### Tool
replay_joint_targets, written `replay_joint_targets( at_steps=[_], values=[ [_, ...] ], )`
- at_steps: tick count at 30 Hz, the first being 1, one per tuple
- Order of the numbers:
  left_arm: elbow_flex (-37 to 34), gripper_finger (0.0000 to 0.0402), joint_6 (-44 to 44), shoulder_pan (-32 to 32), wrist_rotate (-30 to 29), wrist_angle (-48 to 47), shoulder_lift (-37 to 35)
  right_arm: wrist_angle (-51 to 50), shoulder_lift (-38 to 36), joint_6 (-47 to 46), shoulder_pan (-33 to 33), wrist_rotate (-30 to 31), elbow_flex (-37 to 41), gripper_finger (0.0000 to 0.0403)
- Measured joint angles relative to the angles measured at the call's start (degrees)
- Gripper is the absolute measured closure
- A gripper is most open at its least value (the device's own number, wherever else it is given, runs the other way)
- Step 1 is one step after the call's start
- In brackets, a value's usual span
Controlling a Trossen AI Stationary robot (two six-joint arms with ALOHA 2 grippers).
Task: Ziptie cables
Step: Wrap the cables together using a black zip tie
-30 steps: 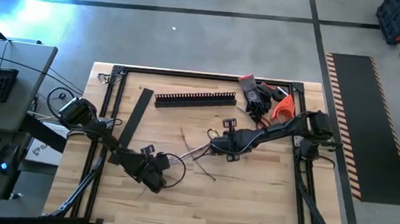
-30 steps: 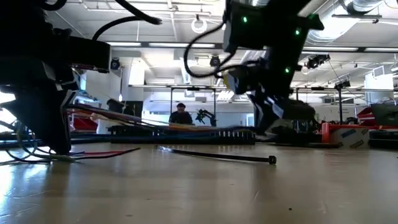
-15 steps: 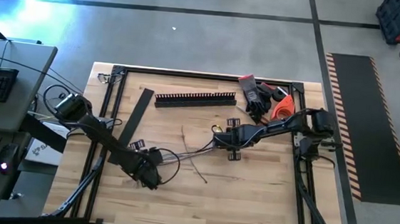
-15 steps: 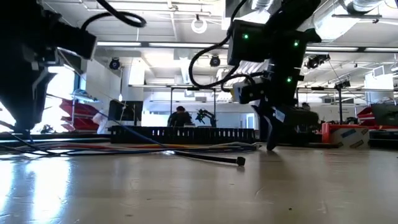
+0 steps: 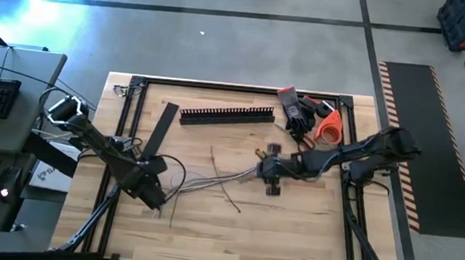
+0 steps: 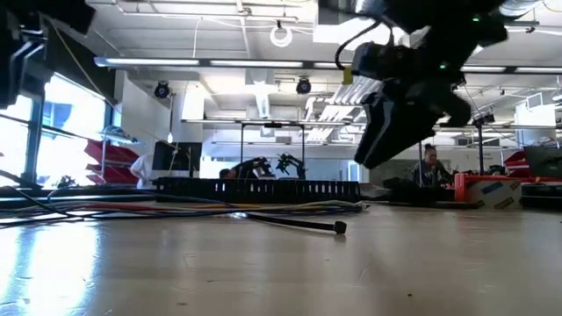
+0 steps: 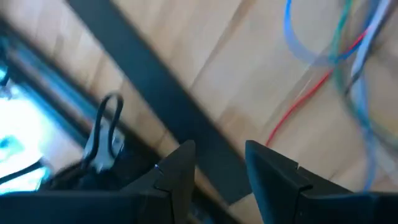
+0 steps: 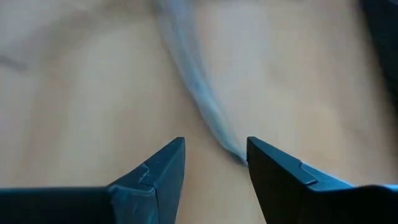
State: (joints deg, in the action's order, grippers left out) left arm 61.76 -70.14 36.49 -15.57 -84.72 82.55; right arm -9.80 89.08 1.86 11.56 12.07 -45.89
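Note:
The cables (image 5: 212, 178) lie loose on the wooden table between my two grippers, as a slack bundle of pale and coloured wires (image 6: 176, 209). My left gripper (image 5: 154, 199) hovers open at their left end. In its wrist view its fingers (image 7: 217, 152) stand over the flat black strip's end (image 7: 168, 106), with red, blue and green wires (image 7: 336, 56) beyond. My right gripper (image 5: 261, 167) hovers open above the bundle's right end (image 8: 199, 93). A black zip tie (image 6: 290, 221) lies on the table near the cables.
A black slotted duct (image 5: 227, 115) lies across the far part of the table, and the flat black strip (image 5: 157, 136) slants at the left. Dark gloves (image 5: 300, 112) and an orange tool (image 5: 328, 125) sit at the far right. A black frame (image 5: 133, 122) rims the tabletop.
Both grippers have let go of the cables, which were held raised off the table and now lie slack on it. My left gripper has risen and drawn back toward the table's left edge. My right gripper has risen a little and tipped.

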Motion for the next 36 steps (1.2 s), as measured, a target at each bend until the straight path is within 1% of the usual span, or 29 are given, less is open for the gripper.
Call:
replay_joint_targets(
  at_steps=[3, 4, 6, 8, 10, 13, 15, 16, 20, 23, 25, 28, 31, 35, 36],
  values=[
    [-0.68, 0.0275, 4.02, -1.05, -6.96, 7.65, -2.14, 14.85, 1.56, -0.49, 3.6, -5.12, 3.83, 0.0247],
    [-1.2, 0.0275, 5.84, -1.93, -8.28, 11.02, -2.37, 18.34, 2.84, -0.54, 5.03, -5.67, 4.55, 0.0247],
    [-2.34, 0.0278, 10.11, -4.37, -8.97, 17.19, -2.27, 22.53, 5.6, -1.12, 7.95, -5.94, 4.83, 0.0247],
    [-3.99, 0.0285, 14.75, -7.13, -9.05, 23.47, -1.91, 23.81, 8.46, -3.04, 10.7, -5.7, 3.04, 0.0247],
    [-5.9, 0.0294, 19.63, -9.91, -9.47, 29.68, -1.24, 23.97, 11.74, -4.79, 13.12, -3.44, 0.55, 0.0247],
    [-8.16, 0.0307, 24.63, -12.57, -11.76, 37.61, -0.07, 23.2, 17.33, -10.29, 16.06, 5.08, -3.15, 0.0247],
    [-9.06, 0.0314, 26.83, -13.27, -13.76, 41.05, 0.49, 22.65, 19.98, -14.73, 17.23, 10.04, -5.34, 0.0247],
    [-9.38, 0.0317, 27.32, -13.17, -14.78, 42.43, 0.74, 22.56, 21.2, -16.51, 17.53, 11.46, -6.37, 0.0247],
    [-9.46, 0.0326, 26.83, -10.93, -19.16, 45.93, 2.06, 21.47, 25.31, -21.5, 18.66, 13.49, -8.4, 0.0247],
    [-9.46, 0.033, 27.47, -8.55, -20.3, 51.25, 3.33, 21.6, 26.45, -25.0, 18.91, 13.65, -8.96, 0.0247],
    [-9.45, 0.0332, 29.75, -6.76, -20.17, 56.27, 4.83, 21.43, 26.59, -26.9, 18.99, 13.88, -8.96, 0.0251],
    [-9.46, 0.0335, 34.2, -4.55, -20.11, 64.18, 7.5, 21.08, 26.52, -27.87, 18.99, 13.59, -8.97, 0.0275],
    [-9.44, 0.0337, 34.59, -3.52, -20.13, 71.67, 10.02, 18.62, 26.49, -27.25, 18.96, 12.33, -10.46, 0.0315],
    [-9.44, 0.0337, 37.08, -3.21, -20.22, 79.81, 13.65, 6.8, 26.65, -24.39, 18.78, 11.43, -16.51, 0.0383],
    [-9.44, 0.0336, 37.25, -3.03, -20.89, 80.91, 14.27, 3.2, 26.75, -22.92, 18.62, 11.32, -18.44, 0.0392]
  ],
)
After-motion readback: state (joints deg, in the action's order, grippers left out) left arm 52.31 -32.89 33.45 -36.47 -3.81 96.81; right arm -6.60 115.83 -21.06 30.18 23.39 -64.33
